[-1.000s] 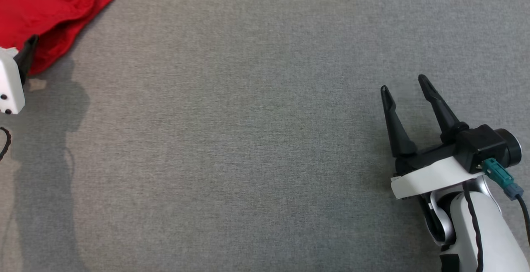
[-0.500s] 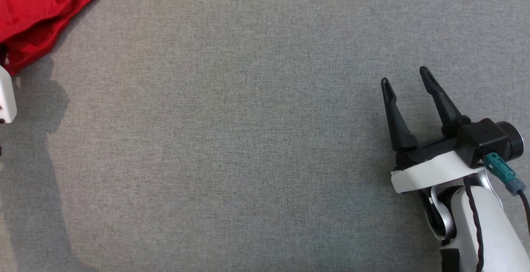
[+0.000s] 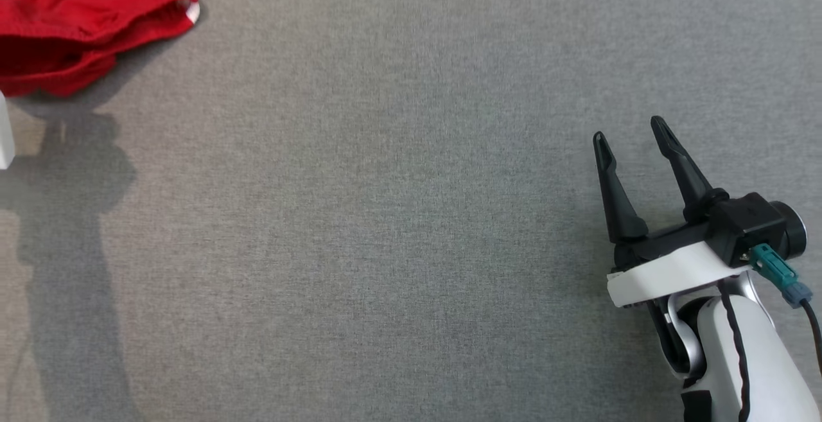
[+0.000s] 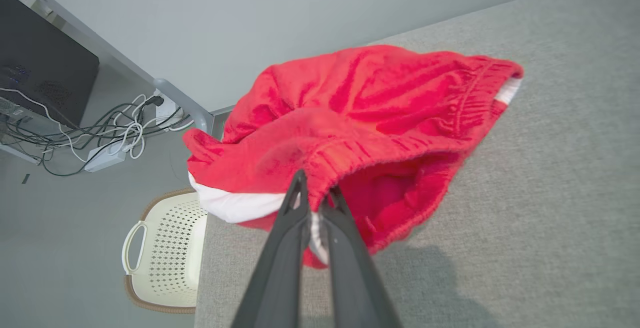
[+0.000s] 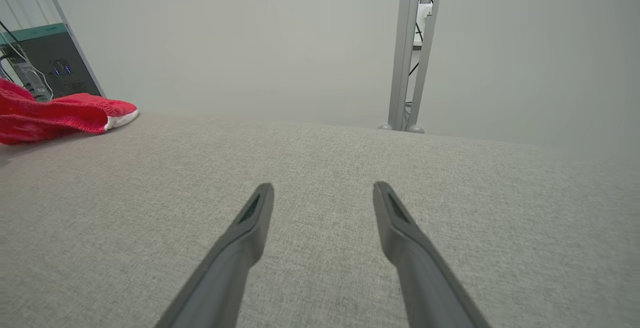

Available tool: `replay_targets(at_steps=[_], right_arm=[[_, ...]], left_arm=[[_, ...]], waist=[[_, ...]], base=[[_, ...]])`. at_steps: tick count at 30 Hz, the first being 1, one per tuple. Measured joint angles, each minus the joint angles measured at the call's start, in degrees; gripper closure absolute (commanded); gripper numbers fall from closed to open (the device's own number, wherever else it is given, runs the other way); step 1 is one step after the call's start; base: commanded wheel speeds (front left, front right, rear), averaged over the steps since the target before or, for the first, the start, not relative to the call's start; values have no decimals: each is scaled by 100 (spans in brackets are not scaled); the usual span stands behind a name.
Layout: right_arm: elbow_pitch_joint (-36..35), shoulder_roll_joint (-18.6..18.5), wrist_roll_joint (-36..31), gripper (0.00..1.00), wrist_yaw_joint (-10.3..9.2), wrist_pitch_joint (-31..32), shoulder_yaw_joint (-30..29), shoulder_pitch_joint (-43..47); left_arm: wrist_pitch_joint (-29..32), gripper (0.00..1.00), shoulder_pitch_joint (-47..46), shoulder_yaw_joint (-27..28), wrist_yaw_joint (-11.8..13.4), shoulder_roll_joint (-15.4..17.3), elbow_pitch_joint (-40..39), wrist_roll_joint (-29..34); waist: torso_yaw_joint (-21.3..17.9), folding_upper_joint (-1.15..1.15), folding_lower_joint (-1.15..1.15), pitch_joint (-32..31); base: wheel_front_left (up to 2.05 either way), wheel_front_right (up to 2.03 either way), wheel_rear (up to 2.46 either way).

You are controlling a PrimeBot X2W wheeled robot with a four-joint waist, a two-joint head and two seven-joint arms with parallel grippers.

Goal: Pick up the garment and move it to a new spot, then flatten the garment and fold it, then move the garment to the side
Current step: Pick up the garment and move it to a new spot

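The red shorts sit bunched at the far left corner of the grey cloth-covered table, gathered waistband gaping towards the left wrist camera and a white stripe showing at 2 edges. The left gripper is clamped on the near lip of that waistband, its 2 fingers pressed together with a little red and white cloth between them.

The bite looks small. A pull towards a new spot could let the hem slip out, more so if the bulk of the shorts drags on the table's coarse weave. In the left wrist view one side of the shorts reaches the table's edge, right above a pale perforated laundry basket on the floor. If the hold fails there, or the cloth swings outward, the shorts could slide off the table altogether. Carried by 1 point, they would also likely land as a heap, which makes flattening harder.

The right gripper hovers spread apart and empty over bare table at the lower right, well apart from the shorts – too far to catch or steady anything at once.

Hard to make out: whether the fingers hold 1 layer of waistband or both, and how much of the shorts is off the surface – a shadow under the near hem suggests that part is raised. The head view cuts the shorts off at its top and left borders, and the leg openings are lost in the folds.
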Motion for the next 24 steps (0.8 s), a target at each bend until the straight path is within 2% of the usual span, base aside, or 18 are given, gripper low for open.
replay_targets(at_steps=[11, 14, 20, 24], right_arm=[[416, 2, 314, 0, 0, -243, -162, 328], [521, 1, 379, 0, 0, -286, -271, 479], [584, 0, 425, 0, 0, -338, -499, 745], [602, -3, 486, 0, 0, -363, -577, 865]], left_arm=[[129, 100, -456, -783, -86, -24, -570, 210], [267, 100, -468, -1238, -88, -101, -1013, 37], [515, 100, -639, -1967, -88, -34, -1882, -337], [621, 100, -672, -2470, -88, -147, -2461, -577]], waist=[[-109, 0, 0, -911], [-168, 0, 0, -1197], [-347, 0, 0, -1685], [-541, 0, 0, -1875]], base=[[0, 0, 0], [0, 0, 0], [0, 0, 0], [0, 0, 0]])
